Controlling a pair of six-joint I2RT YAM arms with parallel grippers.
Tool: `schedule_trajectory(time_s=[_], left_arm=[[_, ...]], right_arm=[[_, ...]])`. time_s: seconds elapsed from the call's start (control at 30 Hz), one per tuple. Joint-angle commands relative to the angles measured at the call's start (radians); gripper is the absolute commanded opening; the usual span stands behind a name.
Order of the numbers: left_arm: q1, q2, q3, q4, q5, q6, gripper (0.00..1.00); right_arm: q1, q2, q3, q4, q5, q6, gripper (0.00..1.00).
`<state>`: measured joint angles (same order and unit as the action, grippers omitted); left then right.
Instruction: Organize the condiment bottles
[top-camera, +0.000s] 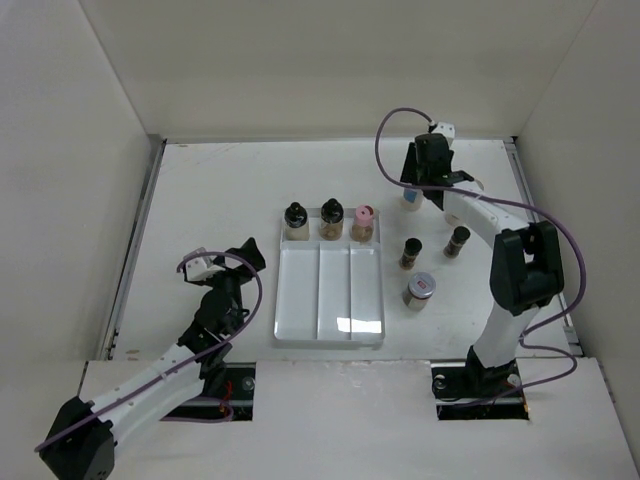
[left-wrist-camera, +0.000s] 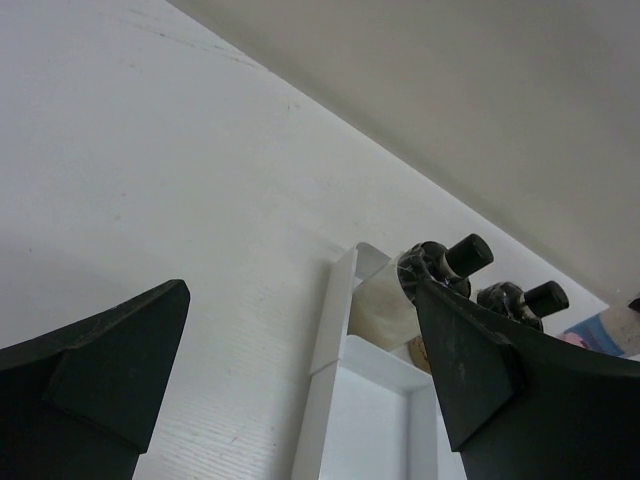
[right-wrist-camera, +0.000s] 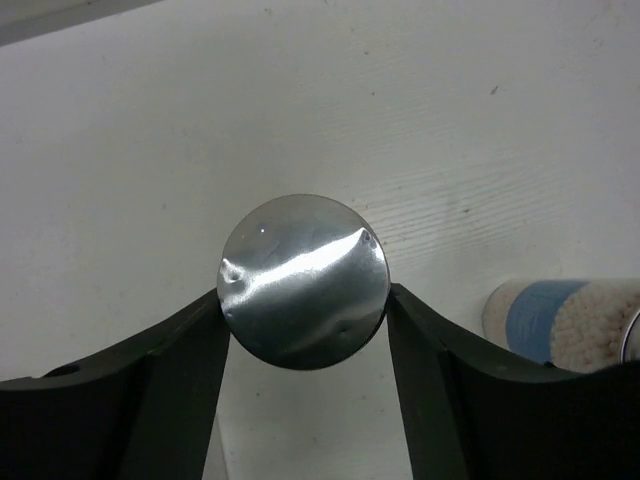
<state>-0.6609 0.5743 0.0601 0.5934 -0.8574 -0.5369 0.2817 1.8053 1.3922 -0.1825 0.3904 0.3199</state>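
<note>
My right gripper (right-wrist-camera: 305, 305) is shut on the silver lid of a jar (right-wrist-camera: 300, 275), seen from above, at the far right of the table (top-camera: 422, 180). A blue-labelled jar (right-wrist-camera: 560, 320) stands just right of it; the same jar (top-camera: 411, 200) shows beside the gripper in the top view. Two black-capped bottles (top-camera: 295, 220) (top-camera: 331, 218) and a pink-capped one (top-camera: 363, 222) stand at the far end of the white tray (top-camera: 330, 310). My left gripper (top-camera: 245, 255) is open and empty left of the tray, facing its corner (left-wrist-camera: 300, 290).
Right of the tray stand two brown black-capped bottles (top-camera: 411, 252) (top-camera: 457, 241) and a silver-lidded jar (top-camera: 420, 290). The tray's near corner rim (left-wrist-camera: 330, 340) and two black caps (left-wrist-camera: 455, 262) (left-wrist-camera: 530, 298) show in the left wrist view. White walls enclose the table.
</note>
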Motion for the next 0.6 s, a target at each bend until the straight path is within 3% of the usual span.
schedule_trajectory(time_s=[0.0, 0.13, 0.27, 0.43, 0.57], left_arm=[[0.011, -0.011, 0.0, 0.045, 0.015, -0.015, 1.0], [0.014, -0.033, -0.006, 0.045, 0.029, -0.015, 1.0], [0.016, -0.03, -0.006, 0.04, 0.029, -0.018, 1.0], [0.02, -0.005, -0.003, 0.04, 0.029, -0.021, 1.0], [0.028, 0.016, -0.005, 0.046, 0.017, -0.028, 1.0]], right_arm=[[-0.003, -0.047, -0.008, 0.092, 0.031, -0.011, 0.63], [0.043, -0.216, -0.1, 0.219, 0.125, -0.071, 0.58], [0.128, -0.441, -0.124, 0.204, 0.157, -0.108, 0.57], [0.337, -0.632, -0.148, 0.17, 0.179, -0.148, 0.56], [0.558, -0.649, -0.171, 0.204, 0.189, -0.154, 0.55]])
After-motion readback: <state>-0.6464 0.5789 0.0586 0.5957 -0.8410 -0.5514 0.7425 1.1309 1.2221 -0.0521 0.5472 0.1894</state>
